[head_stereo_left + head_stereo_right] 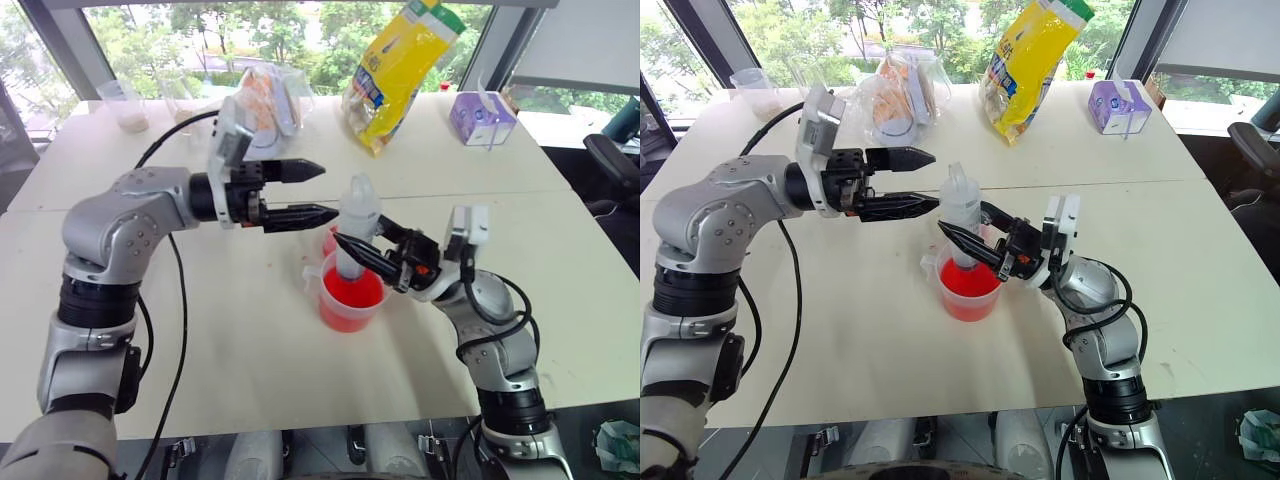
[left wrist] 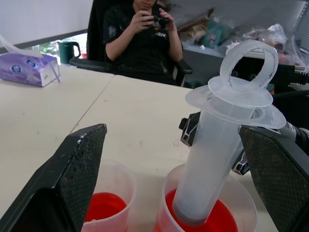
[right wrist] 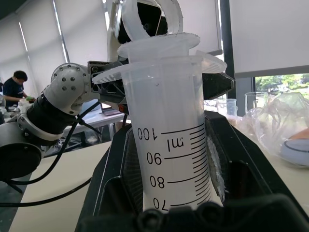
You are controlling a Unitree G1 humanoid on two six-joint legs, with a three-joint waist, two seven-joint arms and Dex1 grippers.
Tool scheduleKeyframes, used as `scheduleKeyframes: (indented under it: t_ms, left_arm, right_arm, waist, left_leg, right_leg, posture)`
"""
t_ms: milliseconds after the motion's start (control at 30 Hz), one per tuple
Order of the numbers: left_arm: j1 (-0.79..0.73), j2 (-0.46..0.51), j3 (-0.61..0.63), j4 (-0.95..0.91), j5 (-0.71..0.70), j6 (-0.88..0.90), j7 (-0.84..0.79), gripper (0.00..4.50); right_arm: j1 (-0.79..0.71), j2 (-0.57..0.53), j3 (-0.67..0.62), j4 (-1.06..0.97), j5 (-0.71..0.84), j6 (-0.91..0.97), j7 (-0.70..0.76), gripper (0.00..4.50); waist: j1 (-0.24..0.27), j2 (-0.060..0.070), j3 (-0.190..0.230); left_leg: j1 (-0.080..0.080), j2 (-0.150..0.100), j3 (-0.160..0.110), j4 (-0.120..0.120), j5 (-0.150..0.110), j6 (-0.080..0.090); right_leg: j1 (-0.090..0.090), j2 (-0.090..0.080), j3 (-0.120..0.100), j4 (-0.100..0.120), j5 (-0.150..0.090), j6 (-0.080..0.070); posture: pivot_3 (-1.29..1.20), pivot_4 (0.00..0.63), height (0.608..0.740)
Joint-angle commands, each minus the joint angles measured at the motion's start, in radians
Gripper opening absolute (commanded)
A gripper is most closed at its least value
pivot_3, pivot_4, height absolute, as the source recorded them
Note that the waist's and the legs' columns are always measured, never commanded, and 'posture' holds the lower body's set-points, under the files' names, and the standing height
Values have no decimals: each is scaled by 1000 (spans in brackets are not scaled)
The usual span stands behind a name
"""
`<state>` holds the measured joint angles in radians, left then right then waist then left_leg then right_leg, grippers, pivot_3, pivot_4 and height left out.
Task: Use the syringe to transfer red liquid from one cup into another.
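Clear syringe, ml marks on barrel, stands near upright, tip down in red liquid of your handled beaker. R pincer clamps barrel; L pincer gapes wide, empty, beside plunger ring.

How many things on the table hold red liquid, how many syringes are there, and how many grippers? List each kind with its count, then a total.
Cups with red liquid: 2 (beaker, small cup)
Syringes: 1 (syringe)
Grippers: 2 (left gripper, right gripper)
Total: 5
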<state>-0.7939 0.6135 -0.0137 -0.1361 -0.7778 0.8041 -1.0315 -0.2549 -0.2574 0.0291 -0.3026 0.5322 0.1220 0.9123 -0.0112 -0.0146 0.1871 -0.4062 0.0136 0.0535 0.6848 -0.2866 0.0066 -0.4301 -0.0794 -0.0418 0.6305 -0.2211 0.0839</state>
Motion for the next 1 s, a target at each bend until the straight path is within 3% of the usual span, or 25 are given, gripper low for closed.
scheduleKeyframes:
  t_ms: [33, 200, 367, 567, 1000]
  left_arm:
    - [-37, 15, 24, -39, -22, 0, -30, 4500]
    - [-12, 97, 48, -31, -6, 2, -82, 4500]
    - [-26, 99, 58, -13, -6, -1, -85, 4500]
    - [-53, 57, 58, -7, -24, 9, -70, 4500]
    - [-90, -64, -46, 79, 101, -92, -69, 4500]
  right_arm:
    - [10, -18, 27, -3, -10, -1, 8, 1402]
    - [4, -30, 17, -12, 12, 16, -8, 1402]
    - [-16, -33, 10, -7, 24, 27, -22, 1402]
    - [-14, -40, 13, -7, 22, 30, -20, 1402]
    - [-6, -53, 39, -29, 17, 39, -12, 1402]
  waist:
    - [0, 0, 0]
    - [-2, 0, 0]
    - [2, 0, 0]
    - [1, 0, 0]
    - [1, 0, 0]
  left_leg:
    - [0, 0, 0, 0, 0, 0]
    - [0, 0, 0, 0, 0, 0]
    - [0, 0, 0, 0, 0, 0]
    - [0, 0, 0, 0, 0, 0]
    - [0, 0, 0, 0, 0, 0]
  right_leg:
    - [0, 0, 0, 0, 0, 0]
    - [0, 0, 0, 0, 0, 0]
    - [0, 0, 0, 0, 0, 0]
    - [0, 0, 0, 0, 0, 0]
    - [0, 0, 0, 0, 0, 0]
  posture:
    - [0, 150, 740]
    - [0, 150, 740]
    - [0, 150, 740]
    - [0, 150, 740]
    - [0, 150, 740]
